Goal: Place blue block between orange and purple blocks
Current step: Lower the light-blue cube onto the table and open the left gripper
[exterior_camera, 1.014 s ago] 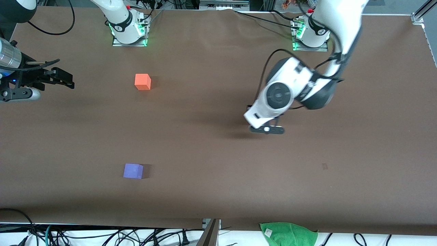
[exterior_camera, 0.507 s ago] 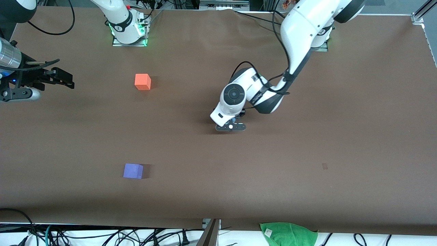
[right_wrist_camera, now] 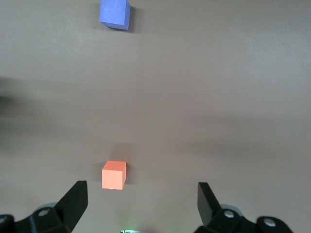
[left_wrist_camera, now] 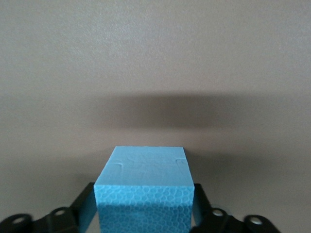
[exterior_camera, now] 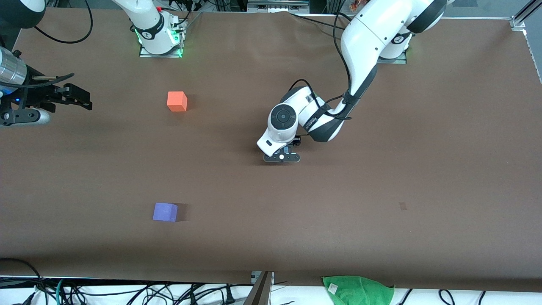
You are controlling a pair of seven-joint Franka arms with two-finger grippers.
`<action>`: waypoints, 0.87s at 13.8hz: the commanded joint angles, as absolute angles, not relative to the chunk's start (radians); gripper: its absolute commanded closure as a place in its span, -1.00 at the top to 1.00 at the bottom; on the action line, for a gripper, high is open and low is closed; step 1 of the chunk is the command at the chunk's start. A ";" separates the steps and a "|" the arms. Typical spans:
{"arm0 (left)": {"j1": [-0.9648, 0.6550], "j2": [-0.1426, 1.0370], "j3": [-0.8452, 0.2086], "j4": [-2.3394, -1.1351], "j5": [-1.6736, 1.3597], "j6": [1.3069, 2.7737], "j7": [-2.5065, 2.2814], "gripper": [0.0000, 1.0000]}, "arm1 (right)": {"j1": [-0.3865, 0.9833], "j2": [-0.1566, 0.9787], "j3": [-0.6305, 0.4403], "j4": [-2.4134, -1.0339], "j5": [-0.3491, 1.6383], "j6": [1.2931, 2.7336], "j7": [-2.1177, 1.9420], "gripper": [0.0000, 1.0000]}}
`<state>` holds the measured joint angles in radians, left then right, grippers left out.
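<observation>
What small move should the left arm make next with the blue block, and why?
Probably let go of the blue block where it is and draw away: the left tool flanks it low over mid-table, though well short of the gap between orange block and purple block.

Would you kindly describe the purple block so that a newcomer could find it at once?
Start at the brown table and go toward the right arm's end. Two cubes sit there; the purple block is the one nearer the front camera. It is violet, while the orange block is bright orange.

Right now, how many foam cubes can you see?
3. Orange block near the right arm's base; purple block nearer the front camera; blue block between the left gripper's fingers, mid-table.
</observation>
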<state>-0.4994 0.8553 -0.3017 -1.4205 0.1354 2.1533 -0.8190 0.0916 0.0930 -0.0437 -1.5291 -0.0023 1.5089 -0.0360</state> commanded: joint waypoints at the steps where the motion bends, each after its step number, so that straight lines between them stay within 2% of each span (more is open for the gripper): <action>1: -0.499 0.810 -0.305 -1.394 0.149 2.088 -0.833 1.00 | 0.077 0.100 -0.034 -1.508 -0.003 1.502 -0.054 1.00; 7: -0.424 0.573 -0.311 -1.391 0.104 1.844 -0.804 1.00 | 0.078 0.106 -0.034 -1.508 -0.002 1.503 -0.045 1.00; 10: -0.307 0.454 -0.310 -1.382 0.106 1.674 -0.630 1.00 | 0.081 0.112 -0.034 -1.508 0.002 1.514 -0.040 1.00; 12: -0.211 0.384 -0.308 -1.378 0.106 1.576 -0.505 1.00 | 0.087 0.159 -0.029 -1.509 0.000 1.543 -0.040 1.00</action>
<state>-0.2961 0.4581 -0.3013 -1.3544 0.1241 1.6462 -0.6240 0.0918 0.1080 -0.0415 -1.5294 -0.0020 1.5236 -0.0365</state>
